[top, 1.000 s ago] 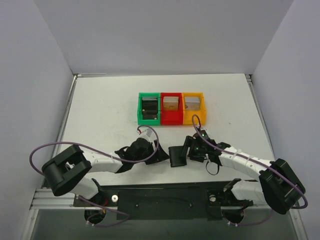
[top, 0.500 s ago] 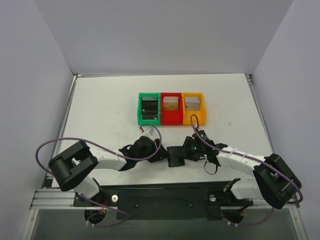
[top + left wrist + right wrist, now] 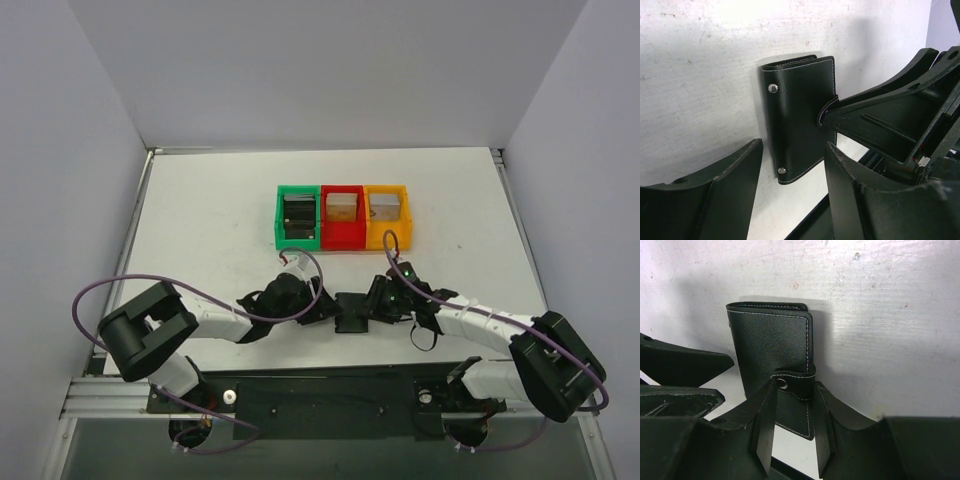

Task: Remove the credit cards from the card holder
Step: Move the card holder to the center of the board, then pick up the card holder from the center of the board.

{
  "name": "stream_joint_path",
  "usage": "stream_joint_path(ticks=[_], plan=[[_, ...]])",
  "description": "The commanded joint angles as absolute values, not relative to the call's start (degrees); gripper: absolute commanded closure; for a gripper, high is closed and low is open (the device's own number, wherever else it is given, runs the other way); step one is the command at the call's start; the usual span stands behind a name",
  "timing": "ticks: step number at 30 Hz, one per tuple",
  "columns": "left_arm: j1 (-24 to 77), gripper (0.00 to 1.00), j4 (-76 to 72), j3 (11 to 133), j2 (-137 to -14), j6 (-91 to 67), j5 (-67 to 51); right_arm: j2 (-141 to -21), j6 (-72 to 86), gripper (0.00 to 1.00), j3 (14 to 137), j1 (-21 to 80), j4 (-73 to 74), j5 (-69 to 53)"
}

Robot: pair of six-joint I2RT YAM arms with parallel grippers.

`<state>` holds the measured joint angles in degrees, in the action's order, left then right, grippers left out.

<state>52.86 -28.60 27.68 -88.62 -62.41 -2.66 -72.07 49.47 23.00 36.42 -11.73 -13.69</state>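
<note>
The card holder point(image 3: 352, 312) is a closed black wallet lying on the white table between my two grippers. No credit cards show; the closed holder hides them. In the left wrist view the holder point(image 3: 800, 115) shows two metal studs along its left edge. My left gripper point(image 3: 794, 145) is open, one finger on each side of the holder's near end, not touching it. In the top view it point(image 3: 322, 308) sits at the holder's left. My right gripper point(image 3: 795, 384) is shut on the holder's snap tab point(image 3: 797, 381), at the holder's right side point(image 3: 375, 303).
A green bin point(image 3: 298, 217), a red bin point(image 3: 343, 217) and a yellow bin point(image 3: 388, 215) stand in a row behind the holder, each with a thick stack inside. The black mounting rail point(image 3: 320, 400) runs along the table's near edge just behind the grippers.
My left gripper has moved right, up to the holder's left edge. The holder now lies slightly further left. My right gripper stays at the holder's right side.
</note>
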Motion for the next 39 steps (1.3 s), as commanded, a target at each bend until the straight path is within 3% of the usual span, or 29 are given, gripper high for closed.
stream_joint_path(ticks=[1,17,20,25,31,39], plan=[[51.9,0.36,-35.6,25.3,-85.6,-62.6,-3.8,-69.8,48.3,0.97,21.1,36.5,-8.1,-14.7],[49.7,0.3,-40.7,20.1,-81.6,-63.3,-6.4,-66.0,48.0,1.0,21.6,36.5,-9.7,-19.2],[49.7,0.3,-41.6,19.9,-82.5,-63.6,-6.6,-67.2,48.2,0.89,20.8,36.5,-10.6,-19.9],[50.0,0.31,-41.9,19.9,-83.7,-63.8,-7.1,-70.3,48.3,0.85,20.3,36.6,-12.3,-20.9],[50.1,0.31,-42.5,19.4,-83.8,-63.9,-7.2,-72.6,49.3,1.0,19.7,36.5,-15.3,-22.4],[45.4,0.26,-41.5,17.8,-78.8,-64.2,-9.7,-65.5,48.4,1.0,21.0,36.5,-12.6,-23.0]])
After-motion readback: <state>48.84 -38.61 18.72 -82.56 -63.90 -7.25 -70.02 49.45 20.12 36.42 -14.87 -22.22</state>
